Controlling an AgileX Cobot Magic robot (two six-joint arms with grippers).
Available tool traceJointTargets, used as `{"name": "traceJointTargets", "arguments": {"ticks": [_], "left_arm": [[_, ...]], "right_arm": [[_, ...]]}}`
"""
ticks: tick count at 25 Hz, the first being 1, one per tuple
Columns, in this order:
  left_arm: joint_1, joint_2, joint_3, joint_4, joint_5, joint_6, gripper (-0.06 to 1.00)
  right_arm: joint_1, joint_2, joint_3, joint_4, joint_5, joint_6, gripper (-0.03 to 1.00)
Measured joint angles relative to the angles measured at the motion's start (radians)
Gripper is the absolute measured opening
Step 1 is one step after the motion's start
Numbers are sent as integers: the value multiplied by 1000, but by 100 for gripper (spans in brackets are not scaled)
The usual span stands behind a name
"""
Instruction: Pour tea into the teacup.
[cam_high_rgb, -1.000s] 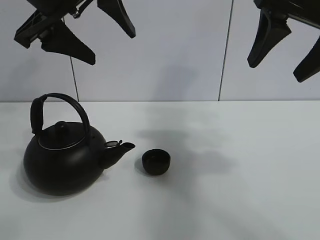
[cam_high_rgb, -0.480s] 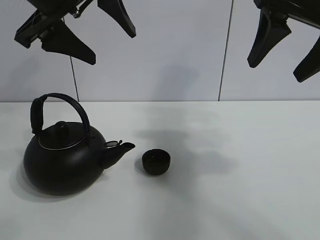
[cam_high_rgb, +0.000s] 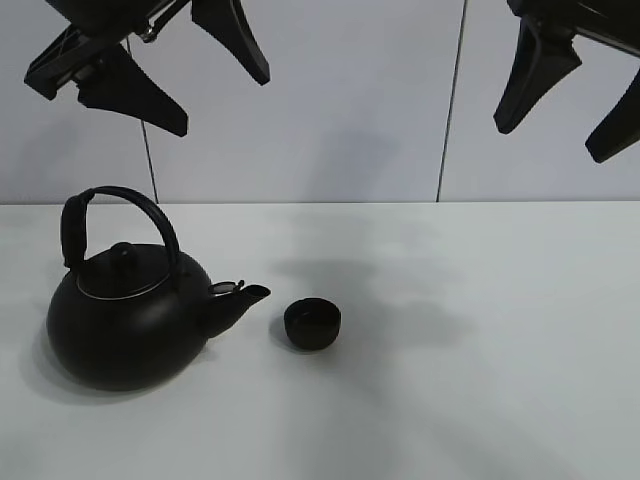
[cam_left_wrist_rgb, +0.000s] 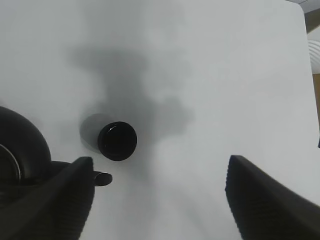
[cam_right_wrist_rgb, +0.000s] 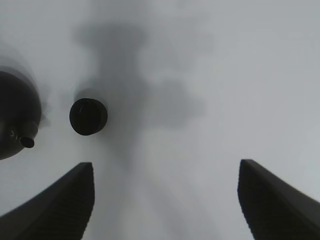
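Note:
The small matte black teacup (cam_high_rgb: 312, 324) stands on the white table (cam_high_rgb: 480, 380), just right of the spout of a big round black kettle (cam_high_rgb: 125, 320) with an arched handle. The cup also shows in the left wrist view (cam_left_wrist_rgb: 117, 141) and in the right wrist view (cam_right_wrist_rgb: 88, 116). My left gripper (cam_high_rgb: 205, 85) hangs open and empty high above the kettle. My right gripper (cam_high_rgb: 565, 115) hangs open and empty high at the upper right, far from the cup. The kettle's edge shows in the left wrist view (cam_left_wrist_rgb: 22, 155) and in the right wrist view (cam_right_wrist_rgb: 15, 120).
A white panelled wall (cam_high_rgb: 350, 100) stands behind the table. The grippers' shadows fall on the table around the cup. The table's corner and edge show in the left wrist view (cam_left_wrist_rgb: 306, 20).
The left gripper has shifted very slightly. The kettle, the cup and the right gripper have not moved.

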Motion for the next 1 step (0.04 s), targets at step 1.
{"name": "traceJointTargets", "arguments": {"ticks": [1], "left_arm": [[0, 0, 0, 0, 0, 0, 53]], "right_arm": [[0, 0, 0, 0, -4, 0, 55]]}}
